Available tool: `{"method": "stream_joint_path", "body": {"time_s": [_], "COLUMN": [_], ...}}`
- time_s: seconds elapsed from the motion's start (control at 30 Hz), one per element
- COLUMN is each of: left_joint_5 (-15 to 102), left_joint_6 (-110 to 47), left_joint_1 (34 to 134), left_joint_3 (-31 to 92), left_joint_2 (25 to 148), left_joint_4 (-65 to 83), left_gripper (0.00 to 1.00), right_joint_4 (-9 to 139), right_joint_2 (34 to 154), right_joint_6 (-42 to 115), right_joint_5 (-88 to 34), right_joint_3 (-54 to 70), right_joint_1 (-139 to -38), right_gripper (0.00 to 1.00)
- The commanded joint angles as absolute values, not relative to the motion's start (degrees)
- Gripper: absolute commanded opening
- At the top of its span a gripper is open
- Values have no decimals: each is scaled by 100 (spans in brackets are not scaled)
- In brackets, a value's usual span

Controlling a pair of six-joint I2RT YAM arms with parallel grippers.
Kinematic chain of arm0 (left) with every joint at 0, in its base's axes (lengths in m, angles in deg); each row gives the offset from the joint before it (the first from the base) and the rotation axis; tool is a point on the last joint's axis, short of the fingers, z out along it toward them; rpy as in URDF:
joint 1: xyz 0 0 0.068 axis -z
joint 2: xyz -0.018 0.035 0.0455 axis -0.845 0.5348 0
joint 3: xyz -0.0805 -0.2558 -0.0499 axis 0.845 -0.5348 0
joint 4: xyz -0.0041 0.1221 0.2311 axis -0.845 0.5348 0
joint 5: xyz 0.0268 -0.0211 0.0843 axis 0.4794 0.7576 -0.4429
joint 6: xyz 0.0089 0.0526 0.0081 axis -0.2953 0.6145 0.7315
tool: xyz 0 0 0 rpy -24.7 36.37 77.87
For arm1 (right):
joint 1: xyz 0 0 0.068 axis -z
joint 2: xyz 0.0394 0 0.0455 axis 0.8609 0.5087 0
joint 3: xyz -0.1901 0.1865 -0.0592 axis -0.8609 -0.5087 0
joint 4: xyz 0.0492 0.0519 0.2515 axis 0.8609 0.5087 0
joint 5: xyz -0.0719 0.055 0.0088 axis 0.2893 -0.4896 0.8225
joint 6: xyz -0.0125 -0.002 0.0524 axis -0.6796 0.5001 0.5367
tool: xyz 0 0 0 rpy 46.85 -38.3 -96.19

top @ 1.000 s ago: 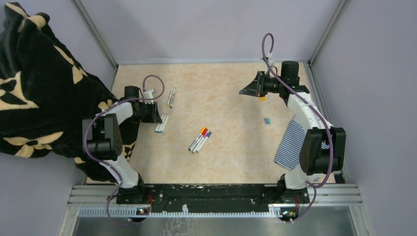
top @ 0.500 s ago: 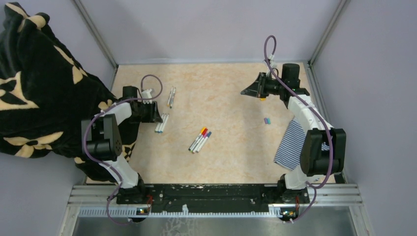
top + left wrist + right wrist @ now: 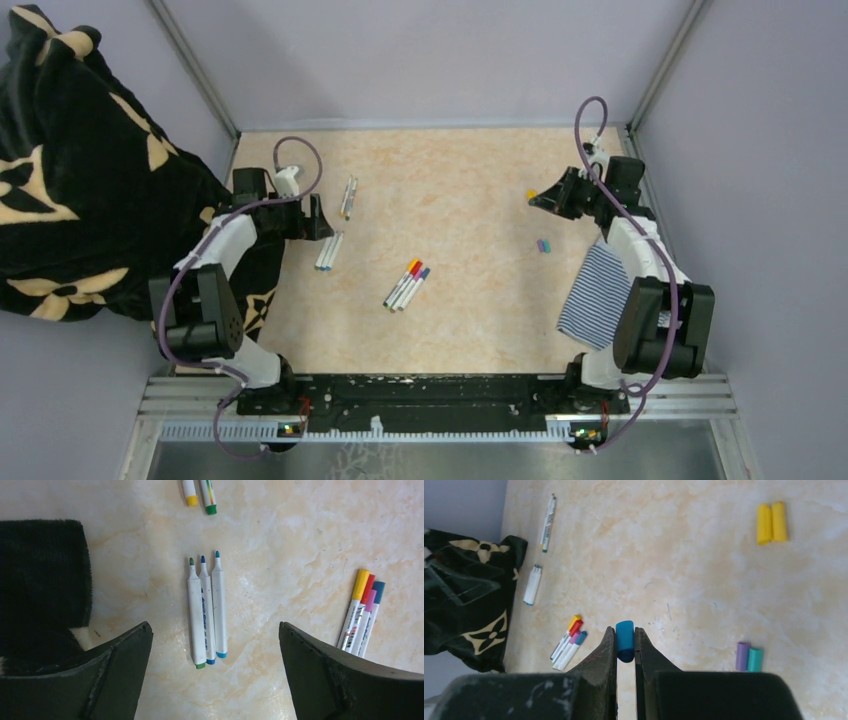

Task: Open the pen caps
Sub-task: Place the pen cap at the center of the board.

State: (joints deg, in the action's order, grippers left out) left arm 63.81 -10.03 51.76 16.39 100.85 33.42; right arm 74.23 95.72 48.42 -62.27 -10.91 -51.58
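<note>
Blue and short, the blue cap point(image 3: 625, 639) sits pinched between the two fingers of the right gripper point(image 3: 625, 636), low in the middle of the right wrist view. The fingers are squeezed tight on it. Two yellow caps point(image 3: 771, 523) lie side by side, touching, at the upper right of that view. A purple cap point(image 3: 743, 656) and a teal cap point(image 3: 755, 659) lie touching each other at the lower right.

In the left wrist view, three open pens point(image 3: 206, 612) lie side by side in the middle, touching, with bare tips pointing up (one green, two blue). The left gripper point(image 3: 214, 630) hangs over them with its fingers spread wide and nothing between them. Four capped pens point(image 3: 362, 611) lie in a bunch at the right edge, with yellow, red, pink and teal caps on. Two more pens point(image 3: 200, 491) peek in at the top, one end yellow and one green.

From above, the table point(image 3: 470, 170) looks pale and marbled. A black cloth point(image 3: 90, 170) with tan shapes fills the left side of the frame, and its edge hangs over the table by the left arm. A striped cloth point(image 3: 595, 290) lies at the right edge, beside the right arm.
</note>
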Motion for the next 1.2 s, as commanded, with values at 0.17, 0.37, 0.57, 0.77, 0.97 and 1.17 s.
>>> {"method": "stream_joint_path", "body": {"time_s": [0.17,0.37,0.57,0.77,0.97,1.17], "left_joint_5": [6731,7049,7591,7911,8040,8116], "left_joint_6": [-295,257,622,824,927,979], "left_joint_1": [5122,5122,5118,5120,5125,5125], "left_joint_3": [1571,1255,627,517,501,482], "left_joint_2": [8927,8037,7335,7108,7137,7090], "left_joint_4": [3955,4462,4411,4461,4516,4547], "left_gripper": [99,99,99,100,99,99], "right_joint_4": [7157,6910,6685,6698,6868,6808], "right_joint_2": [9221,9491,9682,10103,10657,11032], "right_joint_6": [4643,4808,4822,4734,4703,4748], "right_joint_5": [-5569,-5145,-4712,-4614,-4600,-4608], "right_joint_3": [-1668,-1959,-2022,-1912,-1599,-1525], "right_joint_1": [-4623,-4415,-4404,-4404,-4404,-4404], "right_gripper": [0,0,0,0,0,0]}}
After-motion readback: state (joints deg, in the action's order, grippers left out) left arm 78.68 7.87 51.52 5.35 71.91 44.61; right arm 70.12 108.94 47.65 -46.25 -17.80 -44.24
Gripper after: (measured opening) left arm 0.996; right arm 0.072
